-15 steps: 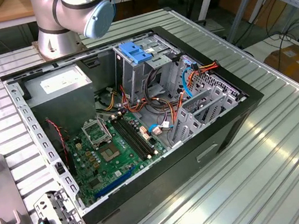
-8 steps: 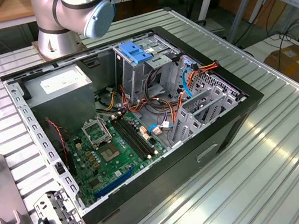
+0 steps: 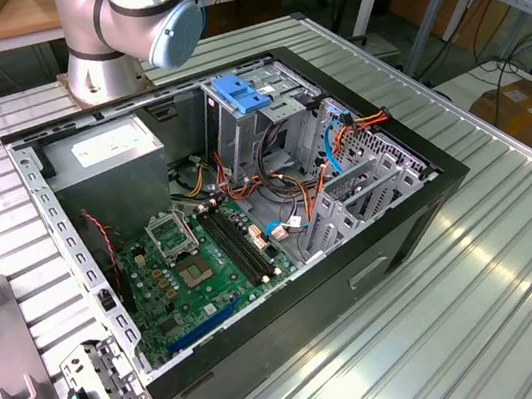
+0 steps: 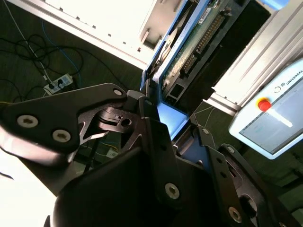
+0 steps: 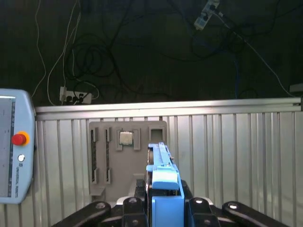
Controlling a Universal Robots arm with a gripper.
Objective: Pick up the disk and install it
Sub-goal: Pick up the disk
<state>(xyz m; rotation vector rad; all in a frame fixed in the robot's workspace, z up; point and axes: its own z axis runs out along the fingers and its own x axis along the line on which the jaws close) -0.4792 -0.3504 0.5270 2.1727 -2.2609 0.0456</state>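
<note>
Currently gripper (image 5: 164, 207) clenched on disk (image 5: 160, 158), held edge-on between fingers.

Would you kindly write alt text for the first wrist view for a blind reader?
The tool grips the disk, its blue carrier edge-on, above a ribbed metal table. On the table lies a grey fixture plate holding a small square chip; a pendant with a red button sits at the table's edge.

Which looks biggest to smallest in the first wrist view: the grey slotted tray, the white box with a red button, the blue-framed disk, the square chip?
1. grey slotted tray
2. white box with a red button, partly cropped
3. square silver chip
The blue-framed metal disk is unranked: it sits right at the camera.
</note>
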